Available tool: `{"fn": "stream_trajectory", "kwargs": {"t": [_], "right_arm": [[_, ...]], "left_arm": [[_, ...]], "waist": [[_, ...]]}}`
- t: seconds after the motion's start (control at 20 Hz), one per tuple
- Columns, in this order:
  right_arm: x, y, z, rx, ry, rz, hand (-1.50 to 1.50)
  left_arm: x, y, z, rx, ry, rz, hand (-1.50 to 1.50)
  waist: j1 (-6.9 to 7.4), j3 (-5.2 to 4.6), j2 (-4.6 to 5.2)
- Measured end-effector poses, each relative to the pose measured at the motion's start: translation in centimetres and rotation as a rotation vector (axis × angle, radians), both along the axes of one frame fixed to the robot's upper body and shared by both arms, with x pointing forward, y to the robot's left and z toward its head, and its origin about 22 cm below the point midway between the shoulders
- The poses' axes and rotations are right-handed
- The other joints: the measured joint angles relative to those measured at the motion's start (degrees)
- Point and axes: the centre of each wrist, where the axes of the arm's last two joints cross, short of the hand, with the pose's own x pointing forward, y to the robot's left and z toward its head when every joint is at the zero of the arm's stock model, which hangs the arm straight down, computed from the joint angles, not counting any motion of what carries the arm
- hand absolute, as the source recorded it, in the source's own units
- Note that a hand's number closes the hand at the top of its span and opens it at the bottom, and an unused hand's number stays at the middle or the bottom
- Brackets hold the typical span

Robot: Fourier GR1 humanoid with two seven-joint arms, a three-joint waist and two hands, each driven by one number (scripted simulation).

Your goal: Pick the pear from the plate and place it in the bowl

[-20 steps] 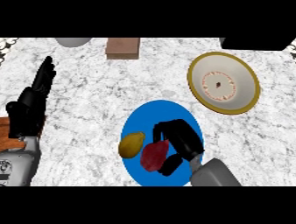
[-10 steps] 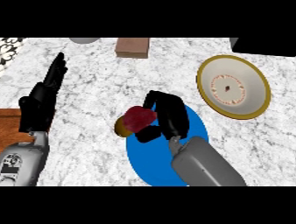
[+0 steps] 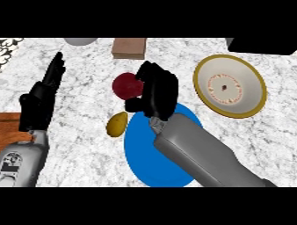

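- While the right hand [image 3: 156,90] hangs over the counter [image 3: 86,110] just past the far rim of the blue plate [image 3: 144,149], its fingers curl round a dark red fruit [image 3: 128,85], which shows at the hand's left side and is partly hidden by the fingers.
- The yellow pear [image 3: 117,124] lies on the counter just beside the plate's left rim; whether it touches the rim is hard to tell.
- The right forearm [image 3: 200,156] hides much of the plate.
- The bowl [image 3: 230,85], tan with a yellow rim, sits towards the counter's right edge, well apart from the pear.
- The left hand [image 3: 42,94] rests near the counter's left edge, fingers straight.
- A brown block [image 3: 128,48] and a grey object [image 3: 80,41], cut off, sit at the far edge.
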Motion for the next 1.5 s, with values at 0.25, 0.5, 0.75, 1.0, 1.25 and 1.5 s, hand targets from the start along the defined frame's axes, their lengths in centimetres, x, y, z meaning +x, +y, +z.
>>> {"fn": "stream_trajectory", "kwargs": {"t": [0.25,0.5,0.75,1.0,1.25,1.5], "right_arm": [[1.8,0.0,1.0,-0.007,-0.072,-0.07,1.5],[3.7,-1.6,0.5,0.034,-0.134,-0.159,1.5],[5.7,-5.1,-0.5,0.083,-0.167,-0.27,1.5],[7.7,-10.0,-2.1,0.022,-0.196,-0.376,1.5],[9.0,-15.5,-4.4,-0.105,-0.177,-0.474,1.5],[10.2,-19.5,-5.9,-0.195,-0.14,-0.548,1.5]], "left_arm": [[-0.1,0.5,0.0,0.0,-0.005,0.028,0.0],[-0.6,1.1,0.0,0.004,-0.002,0.045,0.0],[-1.0,1.4,-0.3,-0.007,-0.002,0.064,0.0],[-1.3,1.8,-0.1,0.004,-0.002,0.058,0.0],[-1.1,1.9,0.3,0.001,0.002,0.063,0.0],[-0.8,2.1,0.4,0.001,-0.003,0.06,0.0]], "waist": [[-1.52,0.07,0.02],[-2.6,0.12,0.05],[-3.43,0.16,0.11],[-3.68,0.16,0.13],[-3.62,0.17,0.22],[-3.13,0.19,0.44]]}}
